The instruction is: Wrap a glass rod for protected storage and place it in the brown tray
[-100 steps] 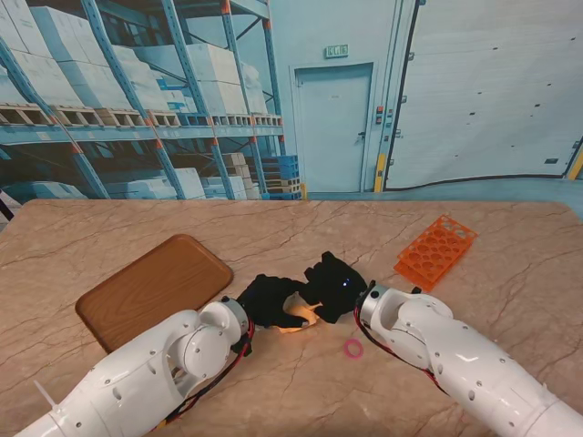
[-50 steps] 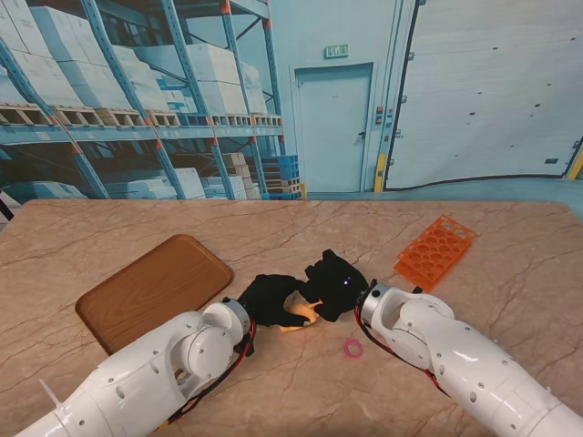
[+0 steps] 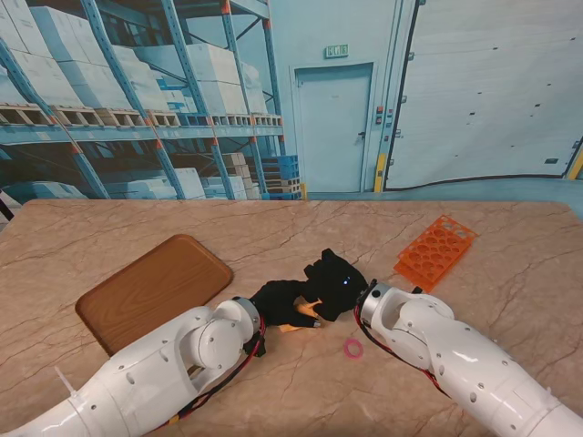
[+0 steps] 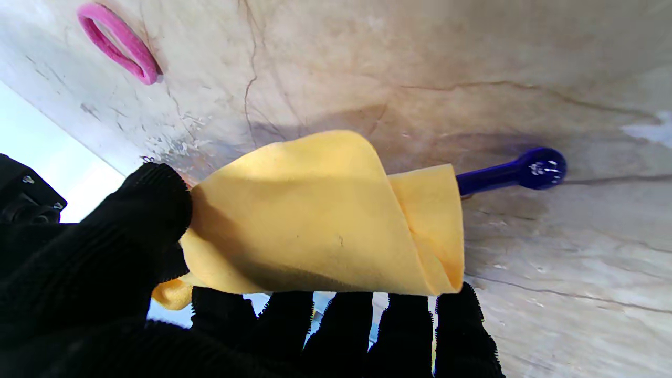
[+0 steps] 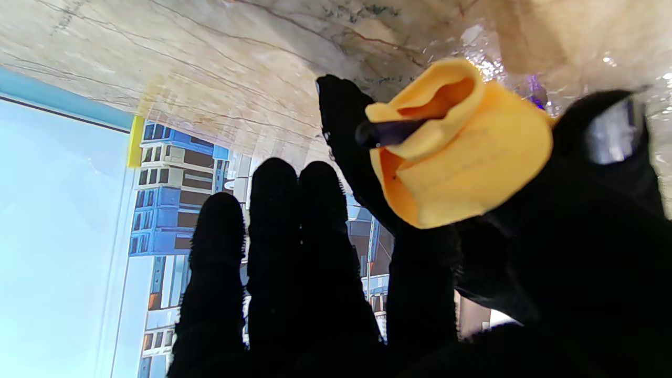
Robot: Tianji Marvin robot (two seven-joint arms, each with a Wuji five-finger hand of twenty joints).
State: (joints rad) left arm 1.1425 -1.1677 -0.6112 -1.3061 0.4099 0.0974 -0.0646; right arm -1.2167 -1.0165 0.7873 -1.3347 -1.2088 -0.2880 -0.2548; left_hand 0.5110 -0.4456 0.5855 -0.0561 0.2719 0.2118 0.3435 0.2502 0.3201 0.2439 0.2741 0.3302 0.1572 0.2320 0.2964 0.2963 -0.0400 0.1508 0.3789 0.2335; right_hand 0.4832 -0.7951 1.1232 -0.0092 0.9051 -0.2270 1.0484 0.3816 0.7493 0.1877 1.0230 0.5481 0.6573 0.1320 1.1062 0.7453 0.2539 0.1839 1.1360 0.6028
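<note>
A yellow cloth [image 4: 320, 215] is rolled around a dark blue glass rod [image 4: 512, 172], whose knobbed end pokes out of the roll. My left hand [image 3: 276, 301] is shut on the roll, thumb [image 4: 136, 220] on one side and fingers under it. In the right wrist view the rod's other end [image 5: 386, 132] shows at the roll's open mouth [image 5: 462, 142]. My right hand [image 3: 335, 283] sits just right of the roll, thumb and forefinger holding the roll's end. The brown tray [image 3: 153, 288] lies to the left, with nothing in it.
An orange test-tube rack [image 3: 435, 250] lies on the marble table to the right, farther from me. A pink ring [image 3: 352, 347] rests close to my right forearm, also seen as the pink ring [image 4: 116, 48] from the left wrist.
My left hand and forearm have shifted right with the cloth roll, closing up against the right hand. The right hand has hardly moved.
</note>
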